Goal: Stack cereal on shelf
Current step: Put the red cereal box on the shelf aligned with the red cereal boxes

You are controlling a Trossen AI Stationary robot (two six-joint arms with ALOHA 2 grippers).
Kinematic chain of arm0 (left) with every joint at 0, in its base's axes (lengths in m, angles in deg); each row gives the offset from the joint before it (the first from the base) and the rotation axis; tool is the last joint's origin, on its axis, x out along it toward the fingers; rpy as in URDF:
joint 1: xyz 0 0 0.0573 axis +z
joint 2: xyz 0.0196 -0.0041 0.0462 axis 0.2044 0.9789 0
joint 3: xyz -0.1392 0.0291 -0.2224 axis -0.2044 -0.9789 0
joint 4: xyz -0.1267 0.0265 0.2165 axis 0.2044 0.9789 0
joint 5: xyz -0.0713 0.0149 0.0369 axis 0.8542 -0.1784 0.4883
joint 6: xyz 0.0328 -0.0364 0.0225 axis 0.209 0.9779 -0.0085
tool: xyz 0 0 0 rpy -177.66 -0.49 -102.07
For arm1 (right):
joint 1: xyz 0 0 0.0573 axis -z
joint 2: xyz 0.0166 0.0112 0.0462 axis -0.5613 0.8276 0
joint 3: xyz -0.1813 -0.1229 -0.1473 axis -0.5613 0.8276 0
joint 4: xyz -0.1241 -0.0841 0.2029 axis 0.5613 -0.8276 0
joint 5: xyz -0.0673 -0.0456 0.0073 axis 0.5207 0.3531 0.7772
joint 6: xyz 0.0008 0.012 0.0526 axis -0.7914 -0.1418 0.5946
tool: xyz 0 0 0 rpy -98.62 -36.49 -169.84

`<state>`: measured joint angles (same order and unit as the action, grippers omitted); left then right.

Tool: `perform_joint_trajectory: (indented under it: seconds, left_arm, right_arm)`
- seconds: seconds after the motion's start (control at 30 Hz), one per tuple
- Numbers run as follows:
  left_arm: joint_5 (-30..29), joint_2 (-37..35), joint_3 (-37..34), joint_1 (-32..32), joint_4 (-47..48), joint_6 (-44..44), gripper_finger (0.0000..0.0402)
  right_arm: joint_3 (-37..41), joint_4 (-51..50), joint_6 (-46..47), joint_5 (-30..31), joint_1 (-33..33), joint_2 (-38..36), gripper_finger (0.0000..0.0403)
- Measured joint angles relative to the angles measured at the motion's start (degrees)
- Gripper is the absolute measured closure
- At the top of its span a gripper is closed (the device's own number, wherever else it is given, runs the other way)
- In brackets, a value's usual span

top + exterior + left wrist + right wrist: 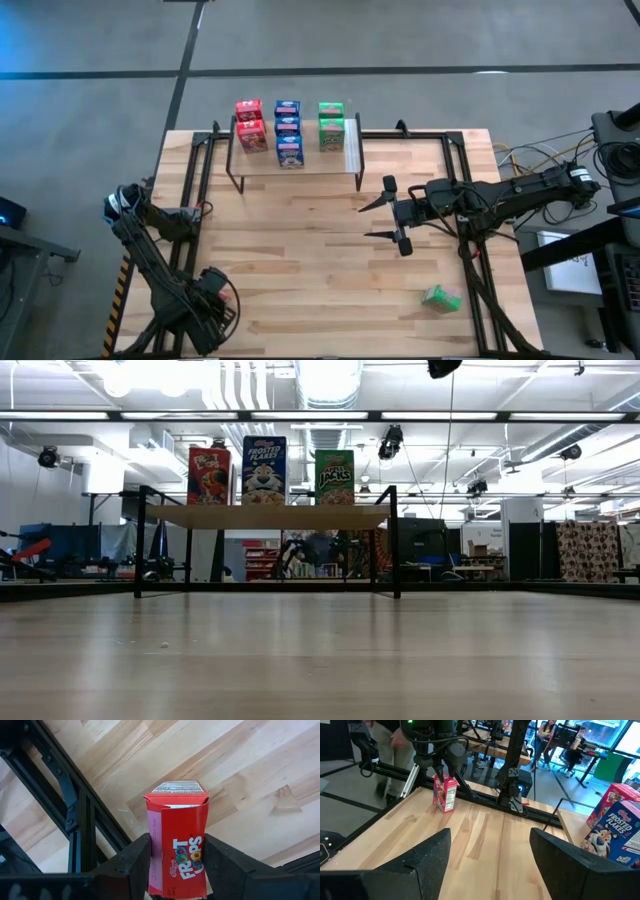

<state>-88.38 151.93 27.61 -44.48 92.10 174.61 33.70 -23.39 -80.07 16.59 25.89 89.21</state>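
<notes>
One red Froot Loops box (177,842) stands upright on the bench (320,250) near its 7 o'clock corner, with the left end effector (176,865) closing its two fingers on the box's sides; the pads look to be touching the cardboard. Seven boxes sit on the shelf (300,160) at 12 o'clock: two red boxes (249,124), three blue Frosted Flakes boxes (288,133) and two green Apple Jacks boxes (331,125), in three rows by colour. A last green box (440,298) lies tipped on the bench toward 4 o'clock. The right end effector (385,212) hovers at mid-bench, just short of the shelf's right end, jaws wide and empty. The step in hand seems to be picking up the third red box. Next it likely needs lifting clear, carrying toward 12 o'clock, and setting in the red row without knocking the neighbours.
</notes>
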Motion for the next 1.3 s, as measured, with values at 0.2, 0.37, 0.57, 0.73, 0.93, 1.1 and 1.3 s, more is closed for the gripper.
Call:
perform_joint_trajectory:
  seconds: [0.2,0.37,0.57,0.73,0.93,1.1,1.3]
  left_arm:
    - [-0.35,0.00,2.30,0.42,0.14,-3.94,0.0254]
    - [-3.73,0.00,6.65,2.40,0.36,-14.59,0.0255]
    - [-6.84,-0.02,12.45,8.14,4.40,-29.08,0.0255]
    - [-9.24,-0.02,16.35,13.92,9.26,-42.67,0.0255]
    - [-12.76,-0.18,19.24,21.15,10.05,-59.70,0.0255]
    - [-14.13,-0.53,20.77,27.16,10.03,-72.58,0.0255]
    - [-14.31,-0.86,22.89,34.56,10.07,-87.11,0.0255]
  right_arm:
    - [0.00,-0.58,0.01,0.00,0.00,0.00,0.0142]
    - [0.01,-1.40,-0.06,0.00,0.01,0.00,0.0142]
    - [0.04,-1.85,-0.01,0.00,0.00,0.00,0.0142]
    - [0.04,-4.35,0.77,0.00,0.02,0.00,0.0142]
    - [0.07,-5.73,1.04,-0.07,0.02,0.00,0.0142]
    - [0.21,-6.44,1.11,-0.63,0.00,0.00,0.0142]
    - [0.31,-7.29,1.57,-0.98,0.00,-0.02,0.0142]
